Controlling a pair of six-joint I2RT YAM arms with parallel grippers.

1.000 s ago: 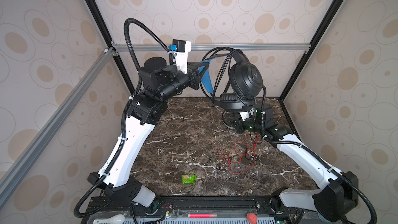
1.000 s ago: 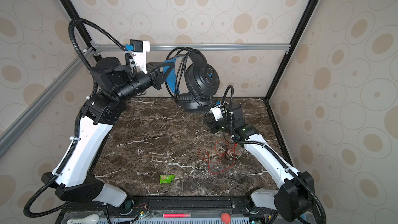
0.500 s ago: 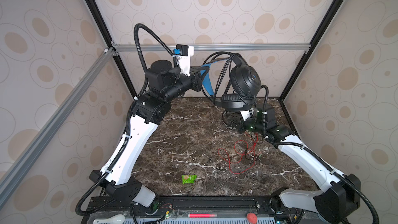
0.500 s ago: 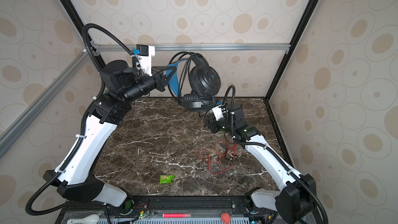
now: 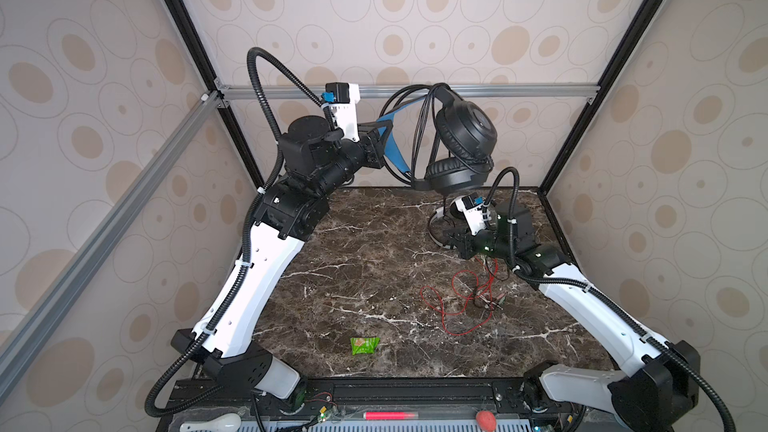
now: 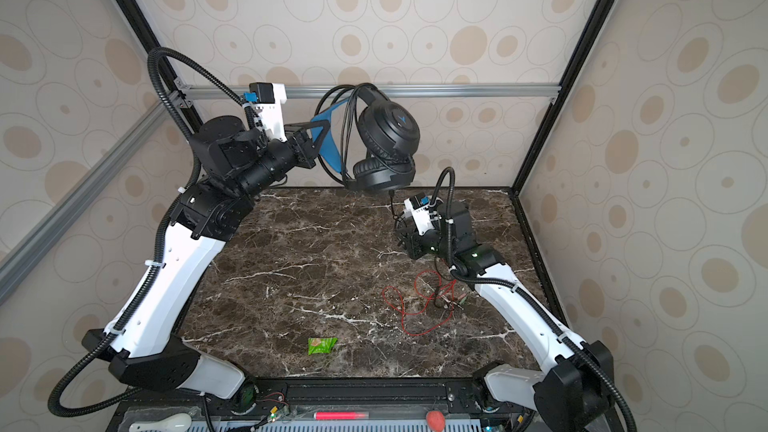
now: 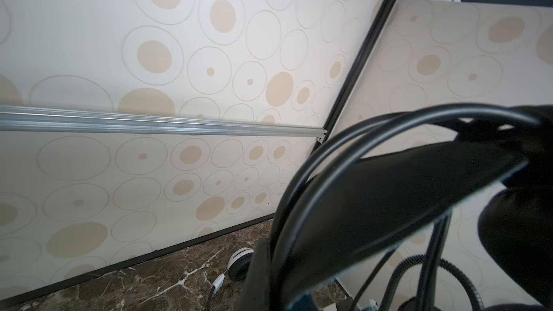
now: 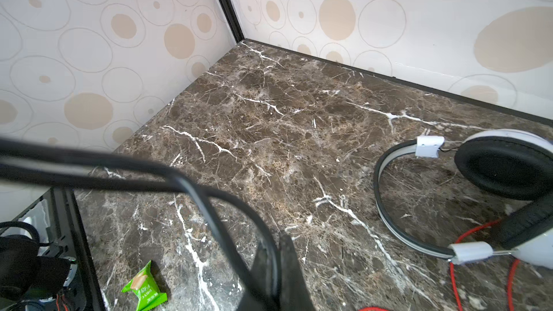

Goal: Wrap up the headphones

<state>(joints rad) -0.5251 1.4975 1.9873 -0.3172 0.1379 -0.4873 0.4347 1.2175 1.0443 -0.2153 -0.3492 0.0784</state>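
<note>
Headphones in hand: black headset [image 5: 465, 135], hanging in the air above the white headset [image 5: 434, 218], one ear cup facing outward and the other slung beneath it.
White headset: lying on the counter [image 5: 353, 251], black cushions showing in the right wrist view [image 8: 505, 169]; nothing grips it.
Left end effector [image 5: 381, 137]: closed on the blue inner headband [image 5: 395, 157] of the black headset and carrying its weight, raised well above the white headset and off toward the left arm's side.
Black cable [image 5: 419, 135]: several turns already lie across the headband; the tail drops from the lower ear cup toward the white headset.
Right end effector [image 5: 451, 238]: low, just beside the white headset, fingers pinched shut on the tail of the black cable [image 8: 185, 183].
Red cable [image 5: 457, 305]: a loose tangle on the counter, on the near side of the white headset, and unwrapped.
Green packet [image 5: 364, 344]: well apart from the white headset, toward the front edge; it looks to have no part in this.
Step, as I read it: winding the black cable round the black headset's band, partway done; the white headset is not yet begun.
Next move calls for: the right arm to carry the tail up and over the band for another turn under light tension. The left needs to hold firm, and the path must clear the white headset and red cable so neither snags.
</note>
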